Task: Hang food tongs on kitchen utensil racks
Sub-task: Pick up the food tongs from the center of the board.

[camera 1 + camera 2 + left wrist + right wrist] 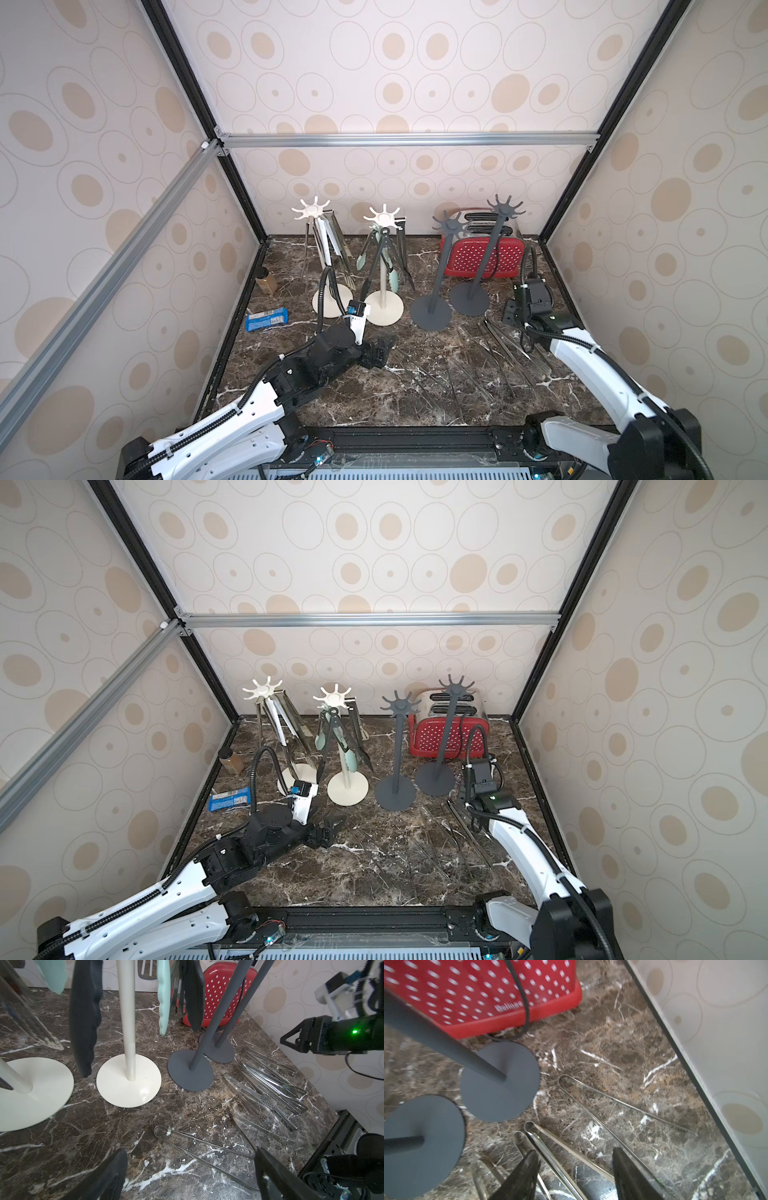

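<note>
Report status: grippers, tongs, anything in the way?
Left gripper open, empty. Right gripper open over loose steel tongs. Grey racks bare; nearest base beside the pile.

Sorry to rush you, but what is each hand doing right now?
Left hand: open, holding nothing.
Right hand: open, holding nothing, poised over the steel tongs.

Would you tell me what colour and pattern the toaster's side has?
The toaster is red with white dots, clearest in the right wrist view.
</note>
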Action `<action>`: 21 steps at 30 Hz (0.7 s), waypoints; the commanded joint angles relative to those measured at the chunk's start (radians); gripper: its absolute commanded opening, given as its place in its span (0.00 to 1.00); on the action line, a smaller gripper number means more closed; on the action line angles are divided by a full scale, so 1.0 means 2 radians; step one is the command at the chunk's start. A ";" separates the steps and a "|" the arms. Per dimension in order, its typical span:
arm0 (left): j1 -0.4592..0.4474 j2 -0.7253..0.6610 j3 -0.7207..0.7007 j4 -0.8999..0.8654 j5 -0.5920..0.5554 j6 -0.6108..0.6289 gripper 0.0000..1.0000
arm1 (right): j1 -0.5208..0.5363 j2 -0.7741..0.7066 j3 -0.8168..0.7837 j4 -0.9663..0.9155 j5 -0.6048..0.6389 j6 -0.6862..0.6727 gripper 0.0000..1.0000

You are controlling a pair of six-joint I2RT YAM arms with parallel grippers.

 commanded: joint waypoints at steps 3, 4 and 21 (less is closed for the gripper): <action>0.003 -0.002 -0.003 0.021 0.017 0.001 0.97 | -0.040 0.091 0.034 -0.046 -0.051 -0.008 0.53; 0.004 -0.003 -0.004 0.022 0.019 0.001 0.98 | -0.044 0.104 0.038 -0.045 -0.055 -0.012 0.52; 0.003 0.012 -0.010 0.035 0.013 -0.011 0.98 | -0.097 0.233 0.092 -0.039 -0.110 -0.095 0.47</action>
